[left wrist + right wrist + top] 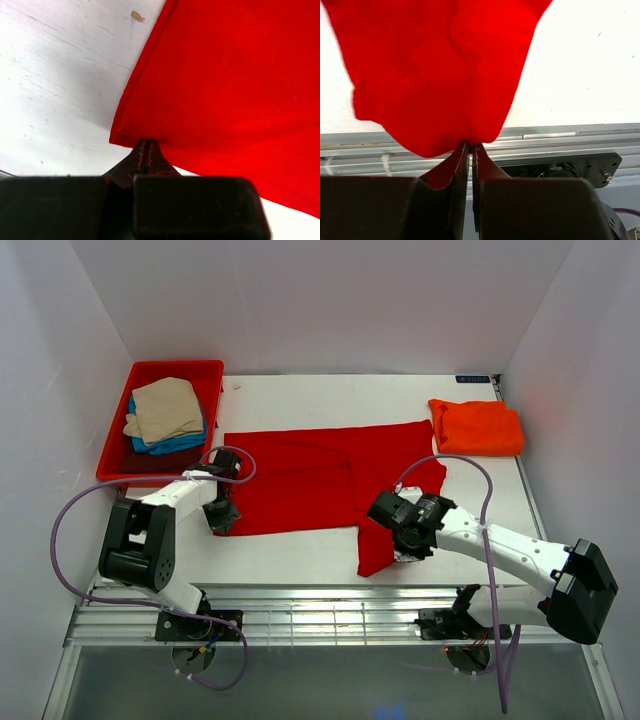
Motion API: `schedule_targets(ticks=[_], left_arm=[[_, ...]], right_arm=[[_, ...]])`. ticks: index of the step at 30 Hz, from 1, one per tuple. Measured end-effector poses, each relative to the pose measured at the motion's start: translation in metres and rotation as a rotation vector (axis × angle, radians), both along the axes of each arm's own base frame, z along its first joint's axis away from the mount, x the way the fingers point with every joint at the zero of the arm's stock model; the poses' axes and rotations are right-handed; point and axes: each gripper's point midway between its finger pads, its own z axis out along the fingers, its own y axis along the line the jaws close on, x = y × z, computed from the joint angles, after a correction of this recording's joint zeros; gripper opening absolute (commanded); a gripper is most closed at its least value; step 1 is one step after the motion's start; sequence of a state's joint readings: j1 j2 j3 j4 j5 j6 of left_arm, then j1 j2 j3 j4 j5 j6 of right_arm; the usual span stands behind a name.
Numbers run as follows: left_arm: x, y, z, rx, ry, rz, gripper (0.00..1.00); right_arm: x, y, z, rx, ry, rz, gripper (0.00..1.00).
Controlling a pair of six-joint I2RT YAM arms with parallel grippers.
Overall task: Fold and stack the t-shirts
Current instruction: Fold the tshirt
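1. While the bright red t-shirt (320, 480) lies spread out just beside the red tray (112, 455), its long axis runs sideways, straight away from the tray.
2. The left gripper (146, 150) has its fingers pressed together on the hem at the shirt's near corner, at the end next to the tray.
3. The right gripper (470, 149) is clamped on a bunched fold of the near edge at the end farthest from the tray. The cloth is gathered at its tips.
4. Each arm is nearest its own end of that near edge, and the fold probably lays only the near sleeve back over the shirt.
5. An orange-red t-shirt (478, 427) sits folded well apart from the tray.
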State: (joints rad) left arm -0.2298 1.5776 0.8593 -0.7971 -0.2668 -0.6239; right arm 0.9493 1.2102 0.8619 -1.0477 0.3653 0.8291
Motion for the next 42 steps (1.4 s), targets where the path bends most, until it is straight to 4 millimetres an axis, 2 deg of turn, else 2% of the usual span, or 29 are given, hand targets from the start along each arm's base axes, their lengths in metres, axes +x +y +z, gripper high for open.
schedule_targets(ticks=[7, 13, 16, 19, 25, 31, 32, 36, 37, 39, 42], left_arm=[[0.006, -0.002, 0.007, -0.023, -0.018, 0.004, 0.00], [0.039, -0.010, 0.026, -0.047, -0.096, 0.002, 0.00], [0.057, -0.014, 0.036, -0.059, -0.135, -0.006, 0.00], [0.070, -0.017, 0.034, -0.067, -0.129, -0.021, 0.00], [0.085, -0.021, 0.023, -0.085, -0.083, -0.047, 0.00], [0.098, -0.024, 0.029, -0.130, -0.090, -0.071, 0.00], [0.097, -0.024, 0.030, -0.129, -0.085, -0.072, 0.02], [0.085, -0.015, 0.029, -0.087, -0.047, -0.077, 0.22], [0.080, -0.012, 0.029, -0.072, -0.034, -0.076, 0.32], [0.072, -0.006, 0.030, -0.044, -0.011, -0.080, 0.41], [0.055, 0.002, 0.030, -0.012, 0.023, -0.071, 0.50]], right_arm=[[0.032, 0.023, 0.025, 0.002, -0.064, 0.025, 0.08], [0.061, 0.028, 0.030, -0.041, -0.100, 0.033, 0.08], [0.079, 0.024, 0.031, -0.055, -0.120, 0.021, 0.08], [0.098, 0.015, 0.034, -0.065, -0.142, 0.000, 0.08], [0.141, -0.006, 0.042, -0.086, -0.190, -0.044, 0.08], [0.190, -0.012, 0.050, -0.100, -0.236, -0.030, 0.08], [0.198, -0.011, 0.050, -0.102, -0.241, -0.023, 0.08], [0.221, -0.002, 0.049, -0.111, -0.250, 0.015, 0.08], [0.225, 0.000, 0.049, -0.112, -0.252, 0.024, 0.08], [0.231, 0.003, 0.049, -0.116, -0.251, 0.042, 0.08], [0.236, 0.006, 0.049, -0.114, -0.256, 0.056, 0.08]])
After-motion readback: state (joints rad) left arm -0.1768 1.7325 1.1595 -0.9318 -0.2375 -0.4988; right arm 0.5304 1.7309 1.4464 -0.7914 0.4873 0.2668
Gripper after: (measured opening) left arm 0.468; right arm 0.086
